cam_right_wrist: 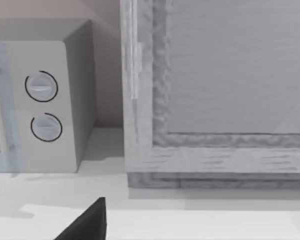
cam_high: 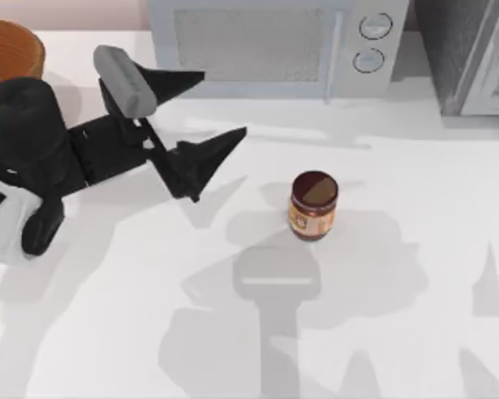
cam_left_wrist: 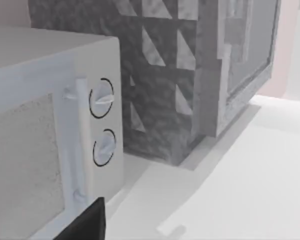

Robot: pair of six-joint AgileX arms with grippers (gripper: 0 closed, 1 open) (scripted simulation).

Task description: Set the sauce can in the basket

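1. Currently the basket (cam_high: 8, 50) sits at the table's 10 o'clock corner, behind the left arm.
2. Left gripper (cam_high: 208, 112) hovers mid-left, jaws spread wide, holding nothing.
3. Sauce can (cam_high: 313, 205) stands upright at centre, at the gripper's 4 o'clock, well apart.
4. Advice: straddle the can squarely, descend low, then close.

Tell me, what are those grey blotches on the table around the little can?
Top view: soft shadows on the white table, pooling around the sauce can and beside the left pincer, open. Left wrist view: the microwave shades the corner behind.
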